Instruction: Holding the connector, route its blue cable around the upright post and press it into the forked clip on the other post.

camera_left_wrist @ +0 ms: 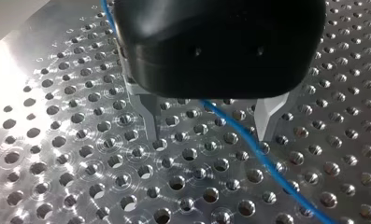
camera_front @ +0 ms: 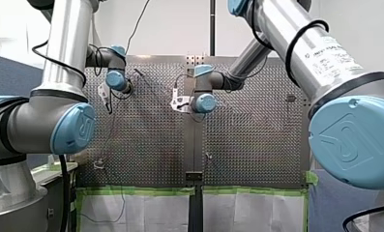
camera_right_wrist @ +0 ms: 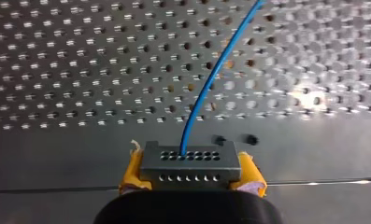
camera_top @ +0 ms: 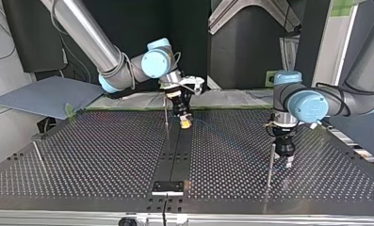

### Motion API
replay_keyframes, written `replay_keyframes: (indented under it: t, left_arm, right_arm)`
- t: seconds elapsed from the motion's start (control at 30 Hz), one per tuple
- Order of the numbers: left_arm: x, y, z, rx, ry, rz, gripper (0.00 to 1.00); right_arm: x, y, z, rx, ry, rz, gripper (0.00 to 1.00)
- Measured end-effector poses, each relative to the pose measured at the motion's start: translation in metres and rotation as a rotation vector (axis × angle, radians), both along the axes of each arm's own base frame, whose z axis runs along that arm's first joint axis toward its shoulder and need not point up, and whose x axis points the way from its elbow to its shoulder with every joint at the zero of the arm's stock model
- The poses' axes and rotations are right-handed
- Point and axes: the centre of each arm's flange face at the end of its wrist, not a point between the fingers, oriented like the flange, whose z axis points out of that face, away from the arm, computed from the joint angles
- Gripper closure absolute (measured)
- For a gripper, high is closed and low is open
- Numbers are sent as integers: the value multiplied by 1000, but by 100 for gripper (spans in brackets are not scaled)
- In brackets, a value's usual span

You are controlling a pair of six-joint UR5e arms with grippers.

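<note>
Grippers: two counted.
Right gripper [camera_right_wrist: 192, 181]: closed on the connector [camera_right_wrist: 191, 164], which is clamped between two yellow pads [camera_right_wrist: 131, 170].
Left gripper [camera_left_wrist: 210, 136]: two metal fingers [camera_left_wrist: 150, 116] are spread apart, nothing gripped.
Cable [camera_right_wrist: 206, 88]: one, blue; it is plugged into the connector, runs ahead of the right gripper, and is seen under the left gripper between its fingers.
Posts: three counted; near post [camera_top: 166, 110] just beside the right gripper, second post [camera_top: 271, 165] just beside the left gripper, third post [camera_top: 37, 153] well apart from both.
Fork: cannot be made out.
Table [camera_top: 81, 155]: one, perforated.

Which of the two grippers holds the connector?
My right gripper, whose yellow pads clamp the connector; my left gripper stands open, with only the blue cable running between its fingers.
</note>
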Motion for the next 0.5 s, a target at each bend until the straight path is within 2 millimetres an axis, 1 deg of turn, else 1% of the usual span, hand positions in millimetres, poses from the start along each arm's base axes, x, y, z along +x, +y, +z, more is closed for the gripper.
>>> replay_keyframes:
  t: [0.17, 0.5]
  left_arm:
    - [-1, -2, 0, 0, 2, -3, 0]
    - [-1, -4, 0, 0, 1, -7, 0]
  right_arm:
    - [-3, 6, -16, 8, 7, -2, 100]
    - [-15, 17, -47, 19, -2, -12, 100]
